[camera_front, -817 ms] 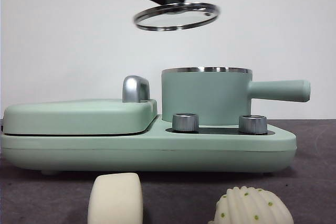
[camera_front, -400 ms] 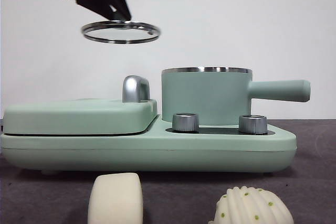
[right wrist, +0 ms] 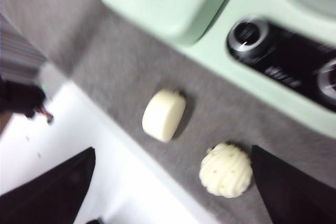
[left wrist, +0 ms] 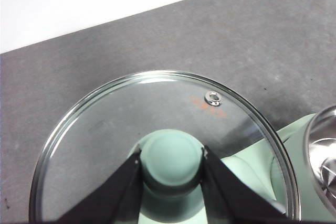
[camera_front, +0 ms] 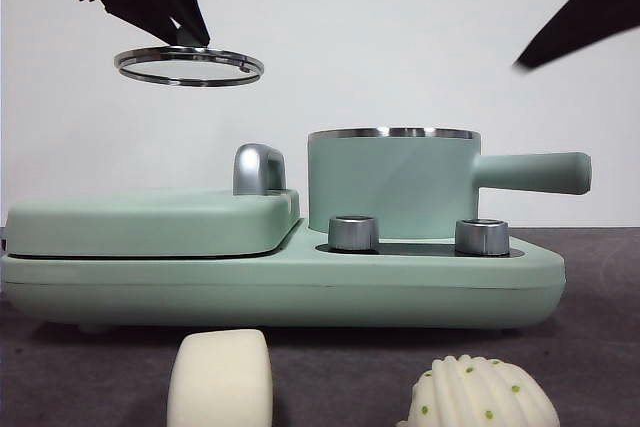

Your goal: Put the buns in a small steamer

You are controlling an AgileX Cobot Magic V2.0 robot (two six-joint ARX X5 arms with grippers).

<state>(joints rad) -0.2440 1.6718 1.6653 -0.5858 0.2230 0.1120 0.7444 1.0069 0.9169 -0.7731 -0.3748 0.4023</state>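
The mint green small steamer (camera_front: 392,182) stands uncovered on the cooker, its handle pointing right. My left gripper (left wrist: 171,163) is shut on the green knob of the glass lid (camera_front: 188,65) and holds it high at the upper left, above the flat griddle cover. The smooth bun (camera_front: 220,379) and the ribbed bun with green dots (camera_front: 483,394) lie on the mat in front of the cooker. My right gripper (right wrist: 170,187) is open, high above both buns (right wrist: 164,115) (right wrist: 226,170), and shows as a dark tip (camera_front: 580,17) at the upper right.
The mint green cooker base (camera_front: 280,282) carries the flat griddle cover (camera_front: 150,219) with a chrome handle (camera_front: 258,169) and two steel knobs (camera_front: 353,232) (camera_front: 481,236). The grey mat's edge and a white surface (right wrist: 79,145) lie close to the buns.
My left gripper has carried the lid leftward from above the steamer to above the griddle cover. A dark arm tip has come into the front view at the upper right.
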